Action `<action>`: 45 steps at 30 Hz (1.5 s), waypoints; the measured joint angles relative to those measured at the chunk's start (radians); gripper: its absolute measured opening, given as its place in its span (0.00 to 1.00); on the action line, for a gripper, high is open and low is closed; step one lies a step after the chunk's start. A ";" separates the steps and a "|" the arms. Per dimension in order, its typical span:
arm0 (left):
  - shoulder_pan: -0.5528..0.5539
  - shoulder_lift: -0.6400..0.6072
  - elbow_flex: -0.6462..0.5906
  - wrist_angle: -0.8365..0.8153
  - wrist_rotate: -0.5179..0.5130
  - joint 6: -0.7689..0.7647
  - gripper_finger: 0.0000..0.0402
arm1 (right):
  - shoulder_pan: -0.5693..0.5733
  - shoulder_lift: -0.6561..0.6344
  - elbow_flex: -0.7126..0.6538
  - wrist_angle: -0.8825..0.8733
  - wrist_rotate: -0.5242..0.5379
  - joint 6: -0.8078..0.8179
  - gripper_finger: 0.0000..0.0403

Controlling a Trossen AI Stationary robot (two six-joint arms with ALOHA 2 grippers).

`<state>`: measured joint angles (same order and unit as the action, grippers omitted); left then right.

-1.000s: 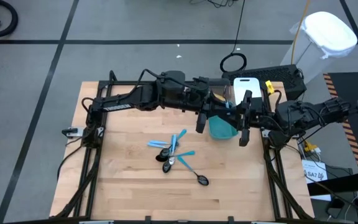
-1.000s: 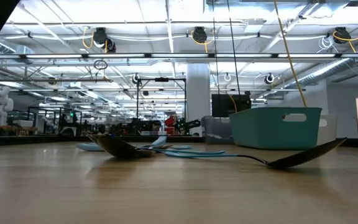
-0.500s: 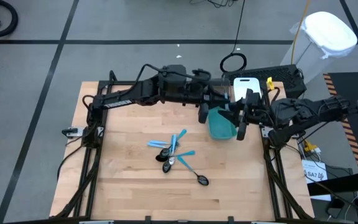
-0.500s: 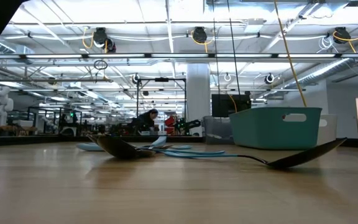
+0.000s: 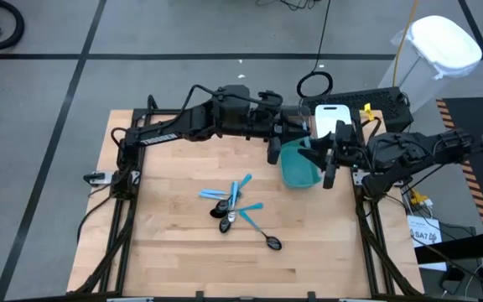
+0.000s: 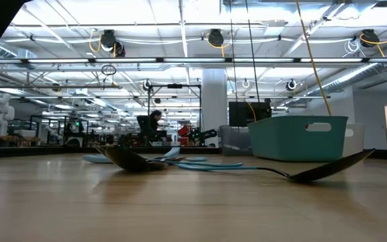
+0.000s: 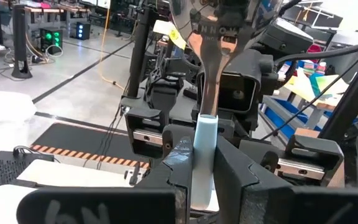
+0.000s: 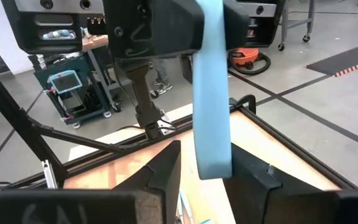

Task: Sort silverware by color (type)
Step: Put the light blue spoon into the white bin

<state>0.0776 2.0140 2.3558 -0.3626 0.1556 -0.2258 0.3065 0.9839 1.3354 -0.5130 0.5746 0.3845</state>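
The wooden tabletop (image 5: 166,252) is carrying a teal bin (image 5: 298,168) at its far right, with a white bin (image 5: 329,114) beyond it; what is lying inside them cannot be told. Both arms are meeting above the teal bin. The left gripper (image 7: 202,186) is pinching a light-blue-handled utensil (image 7: 205,134) tight between its fingers, silver head pointing away. The right gripper (image 8: 207,180) is flanking that handle's end, fingers partly apart, not clearly gripping. The remaining silverware (image 5: 237,210) is lying clustered mid-table.
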 joint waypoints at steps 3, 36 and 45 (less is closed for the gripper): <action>0.000 0.000 0.000 -0.002 0.000 0.003 0.09 | 0.000 -0.009 0.000 -0.002 0.000 0.001 0.26; -0.008 -0.002 0.000 -0.205 0.006 -0.046 0.33 | 0.000 -0.017 0.000 -0.036 0.070 0.080 0.13; -0.007 -0.034 0.000 -0.533 0.013 -0.095 0.46 | 0.000 -0.016 0.000 -0.195 0.088 0.285 0.13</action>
<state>0.0709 1.9796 2.3556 -0.8951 0.1684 -0.3207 0.3061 0.9679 1.3354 -0.7084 0.6624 0.6697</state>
